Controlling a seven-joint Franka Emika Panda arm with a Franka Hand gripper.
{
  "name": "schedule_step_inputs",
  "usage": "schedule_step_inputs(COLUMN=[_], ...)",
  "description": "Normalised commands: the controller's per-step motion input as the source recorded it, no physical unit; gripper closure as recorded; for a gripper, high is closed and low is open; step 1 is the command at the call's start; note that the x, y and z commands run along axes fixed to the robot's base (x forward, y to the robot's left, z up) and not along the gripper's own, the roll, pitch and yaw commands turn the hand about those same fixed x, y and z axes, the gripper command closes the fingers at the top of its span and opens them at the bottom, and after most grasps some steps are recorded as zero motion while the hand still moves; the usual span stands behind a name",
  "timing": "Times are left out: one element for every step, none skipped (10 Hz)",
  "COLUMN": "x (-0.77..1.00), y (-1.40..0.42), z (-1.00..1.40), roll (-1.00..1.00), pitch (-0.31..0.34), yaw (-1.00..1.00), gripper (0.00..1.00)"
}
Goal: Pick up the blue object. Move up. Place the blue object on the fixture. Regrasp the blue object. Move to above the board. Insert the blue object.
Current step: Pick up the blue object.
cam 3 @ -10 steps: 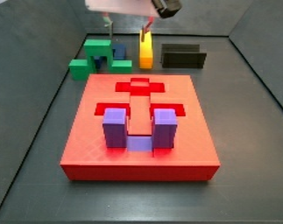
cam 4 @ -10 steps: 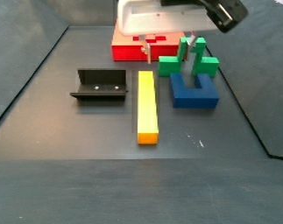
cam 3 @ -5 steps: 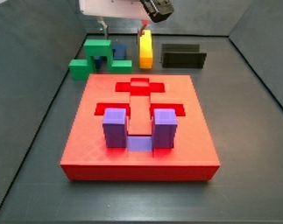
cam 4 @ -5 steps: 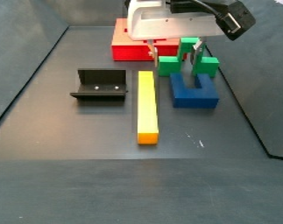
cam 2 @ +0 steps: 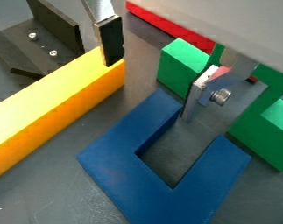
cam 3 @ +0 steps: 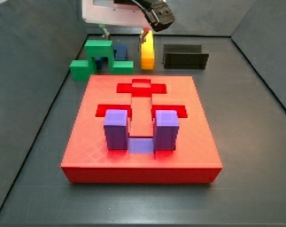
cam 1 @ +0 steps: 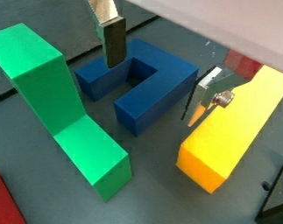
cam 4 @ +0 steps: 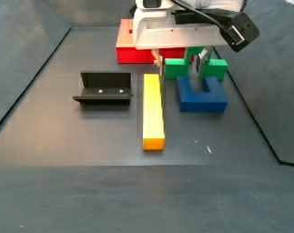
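Presently the gripper (cam 2: 155, 66) is being held open just above the blue object (cam 2: 167, 162), with nothing between its fingers. In both wrist views the two silver plates with their dark pads are being seen well apart: one finger (cam 1: 112, 42) is hanging over the notch between the prongs, while the other finger (cam 1: 206, 94) is hanging near the outer side of one prong, close to the yellow bar (cam 1: 235, 127). The block is thus lying directly beneath the gripper, and the prong nearer the yellow bar appears to be straddled rather than touched; contact cannot be told for certain.

The coming move is judged to turn on this alignment: the fingers are being kept across one prong, so a straight descent and a closing should catch the block by that prong. The gap to the yellow bar on one side and to the green block (cam 2: 193, 68) on the other is looking narrow, so a finger could be snagged there.

The blue object is being shown as a dark navy U, flat on the grey floor, with two short prongs and a square notch. In a side view it (cam 4: 204, 93) is lying between the yellow bar (cam 4: 152, 111) and the wall, just beside the green block (cam 4: 192, 62). The fixture (cam 4: 104, 87) is standing beyond the yellow bar, and the red board (cam 3: 142, 133) is lying well apart, with a purple block (cam 3: 142, 131) already seated in it.
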Motion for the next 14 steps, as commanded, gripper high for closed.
schedule_step_inputs(x=[-0.03, -0.05, -0.08, 0.00, -0.01, -0.06, -0.05, -0.01, 0.00, 0.00, 0.00, 0.00, 0.00, 0.00], y=[-0.03, 0.00, 0.00, 0.00, 0.00, 0.00, 0.00, 0.00, 0.00, 0.00, 0.00, 0.00, 0.00, 0.00], z=[-0.10, -0.19, -0.19, -0.17, -0.23, -0.20, -0.17, -0.19, -0.22, -0.28, -0.31, -0.29, 0.00, 0.00], roll=[0.00, 0.00, 0.00, 0.00, 0.00, 0.00, 0.00, 0.00, 0.00, 0.00, 0.00, 0.00, 0.00, 0.00], pitch=[0.000, 0.000, 0.000, 0.000, 0.000, 0.000, 0.000, 0.000, 0.000, -0.033, -0.046, -0.033, 0.001, 0.000], yaw=[-0.07, -0.07, -0.08, -0.05, -0.02, -0.02, -0.02, -0.02, -0.02, -0.04, -0.05, -0.04, -0.02, 0.00], gripper=[0.00, 0.00, 0.00, 0.00, 0.00, 0.00, 0.00, 0.00, 0.00, 0.00, 0.00, 0.00, 0.00, 0.00])
